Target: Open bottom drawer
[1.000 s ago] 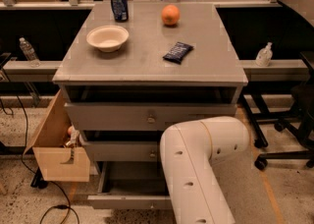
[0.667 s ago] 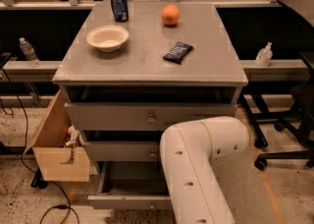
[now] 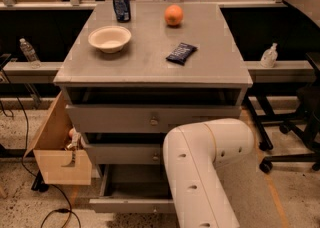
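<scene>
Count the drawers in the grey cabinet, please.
3. The top drawer sits under the tabletop; the middle drawer below it; the bottom drawer, pulled out furthest, is partly behind the robot arm. The gripper is out of view.

Arm (image 3: 200, 172) before bottom drawer (image 3: 131, 205), jutting out below 2 upper drawers (image 3: 120, 119); gripper hidden.
</scene>
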Controlling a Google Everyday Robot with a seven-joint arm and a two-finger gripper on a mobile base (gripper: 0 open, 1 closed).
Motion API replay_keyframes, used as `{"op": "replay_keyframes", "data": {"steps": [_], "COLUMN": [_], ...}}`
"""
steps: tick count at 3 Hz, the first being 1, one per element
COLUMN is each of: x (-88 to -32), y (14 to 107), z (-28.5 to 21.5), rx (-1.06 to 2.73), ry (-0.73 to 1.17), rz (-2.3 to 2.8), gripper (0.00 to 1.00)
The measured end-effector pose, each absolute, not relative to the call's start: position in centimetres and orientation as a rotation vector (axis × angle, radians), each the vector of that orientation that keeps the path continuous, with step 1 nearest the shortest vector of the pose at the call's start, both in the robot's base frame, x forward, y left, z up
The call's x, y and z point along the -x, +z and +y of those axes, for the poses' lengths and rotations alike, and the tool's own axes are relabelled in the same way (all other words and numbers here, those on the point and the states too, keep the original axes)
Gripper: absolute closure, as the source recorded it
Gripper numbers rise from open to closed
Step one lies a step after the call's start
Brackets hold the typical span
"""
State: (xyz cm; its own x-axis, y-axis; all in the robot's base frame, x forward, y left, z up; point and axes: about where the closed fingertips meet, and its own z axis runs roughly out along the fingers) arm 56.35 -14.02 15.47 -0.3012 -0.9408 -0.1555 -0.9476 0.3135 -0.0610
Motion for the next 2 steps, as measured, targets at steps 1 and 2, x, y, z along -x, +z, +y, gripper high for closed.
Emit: {"op": "replay_keyframes", "data": {"steps": [1, 2], "x": [-56.35, -56.35], "y": [15.47, 15.47], "z": [-14.02, -14.02], "rx": [1.75, 1.75], "ry": [0.063, 0.063], "rz": [2.41, 2.41], "gripper": [0.59, 0.35]}}
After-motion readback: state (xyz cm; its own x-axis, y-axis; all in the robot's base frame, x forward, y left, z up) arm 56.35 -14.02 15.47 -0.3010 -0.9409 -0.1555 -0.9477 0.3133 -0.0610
